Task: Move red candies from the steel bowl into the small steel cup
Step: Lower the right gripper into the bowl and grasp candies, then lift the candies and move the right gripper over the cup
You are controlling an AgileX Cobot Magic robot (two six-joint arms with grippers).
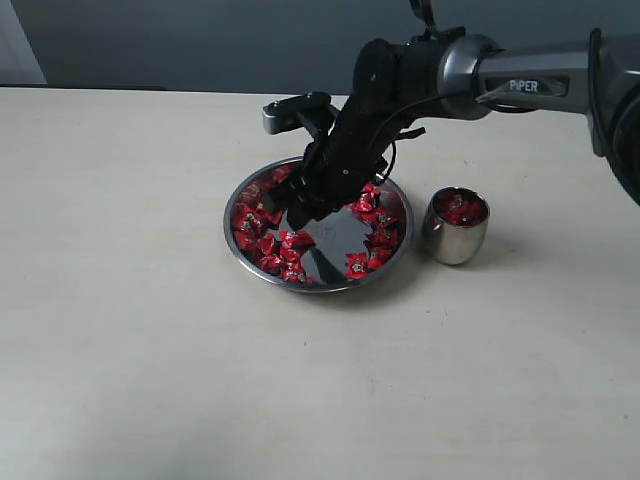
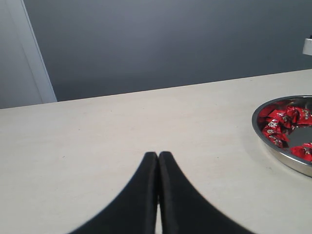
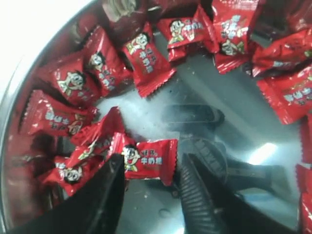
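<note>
Right gripper (image 3: 148, 187) above red candy (image 3: 146, 158)

**Non-task surroundings**

Table (image 1: 130, 330): pale cream, matte, a few faint specks, otherwise uniform; fills most of the exterior view. Behind its far edge, a dark grey-blue wall (image 1: 200, 40). At the far left, a white vertical panel (image 2: 22, 53) meets the wall, running slightly slanted in the left wrist view.
</note>
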